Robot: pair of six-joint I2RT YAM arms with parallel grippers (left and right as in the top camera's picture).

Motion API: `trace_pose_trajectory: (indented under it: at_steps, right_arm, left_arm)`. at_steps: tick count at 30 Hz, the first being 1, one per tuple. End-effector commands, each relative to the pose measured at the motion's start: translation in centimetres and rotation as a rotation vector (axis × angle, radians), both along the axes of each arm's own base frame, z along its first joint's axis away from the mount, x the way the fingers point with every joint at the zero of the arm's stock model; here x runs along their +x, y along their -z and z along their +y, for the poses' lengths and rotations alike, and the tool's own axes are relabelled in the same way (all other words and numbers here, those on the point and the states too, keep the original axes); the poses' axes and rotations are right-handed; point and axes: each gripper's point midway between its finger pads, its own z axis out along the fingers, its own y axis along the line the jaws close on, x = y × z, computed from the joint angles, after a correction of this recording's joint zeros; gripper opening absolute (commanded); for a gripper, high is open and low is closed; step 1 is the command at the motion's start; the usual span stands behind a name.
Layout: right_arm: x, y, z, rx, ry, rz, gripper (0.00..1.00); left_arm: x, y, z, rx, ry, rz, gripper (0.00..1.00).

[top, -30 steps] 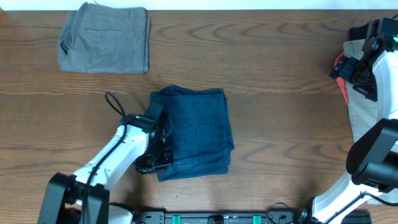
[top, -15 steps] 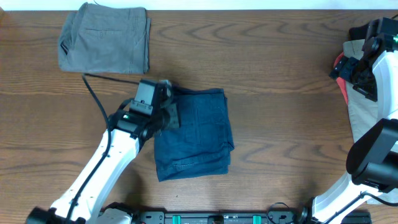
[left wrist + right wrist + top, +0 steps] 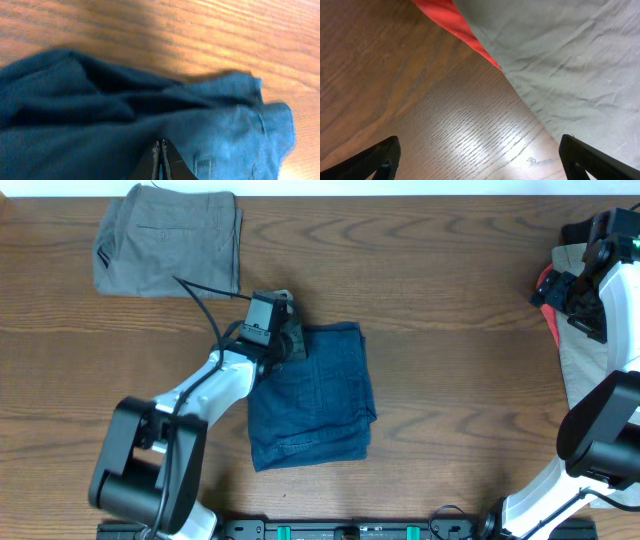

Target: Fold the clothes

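The clothes (image 3: 320, 400) are dark navy shorts, folded into a rough rectangle at the table's middle. My left gripper (image 3: 293, 342) is shut and sits at their upper left corner. In the left wrist view its fingertips (image 3: 161, 150) are pressed together just over the rumpled navy fabric (image 3: 100, 115), with no cloth visibly pinched between them. My right gripper (image 3: 565, 300) hovers at the far right edge, well away from the shorts. In the right wrist view it (image 3: 480, 167) stands wide open over bare wood.
Folded grey-olive shorts (image 3: 170, 242) lie at the back left. Beige trousers (image 3: 572, 370) and a red cloth (image 3: 545, 285) lie at the right edge, under the right arm. Both show in the right wrist view: the red cloth (image 3: 450, 20) and the pale trousers (image 3: 560, 60).
My left arm swept from the shorts' lower left edge up along their left side to the upper left corner, gripper staying shut. The right arm has not moved.
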Motion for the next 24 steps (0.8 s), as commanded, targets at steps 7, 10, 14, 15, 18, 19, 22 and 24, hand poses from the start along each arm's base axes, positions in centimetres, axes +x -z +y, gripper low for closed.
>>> trace_pose_trajectory:
  at_steps: [7, 10, 14, 15, 18, 19, 22, 24]
  right_arm:
    - [0.3, -0.5, -0.3, -0.015, -0.01, -0.008, 0.99]
    - [0.3, -0.5, -0.3, -0.015, -0.01, -0.008, 0.99]
    - [0.3, -0.5, -0.3, -0.015, -0.01, -0.008, 0.99]
    - [0.3, -0.5, -0.3, -0.015, -0.01, -0.008, 0.99]
    - [0.3, -0.5, -0.3, -0.015, -0.01, -0.008, 0.99]
    - [0.3, -0.5, -0.3, -0.015, -0.01, -0.008, 0.99]
    - [0.3, -0.5, -0.3, -0.015, -0.01, -0.008, 0.99]
    - [0.3, -0.5, -0.3, -0.015, -0.01, -0.008, 0.99]
  left_arm:
    - [0.8, 1.3, 0.1, 0.012, -0.013, 0.004, 0.06]
    - [0.9, 0.2, -0.4, -0.015, 0.001, -0.017, 0.06]
    - [1.1, -3.9, -1.6, -0.078, 0.04, -0.101, 0.06]
    - [1.1, -5.6, -1.9, -0.091, 0.048, -0.139, 0.06]
    - [0.7, -9.2, -2.8, -0.119, 0.07, -0.218, 0.06]
    - [0.5, -9.9, -3.0, -0.125, 0.077, -0.235, 0.06]
    - [0.0, -10.6, -3.8, -0.134, 0.098, -0.249, 0.06]
    - [-0.2, -9.4, -4.3, -0.126, 0.11, -0.222, 0.06]
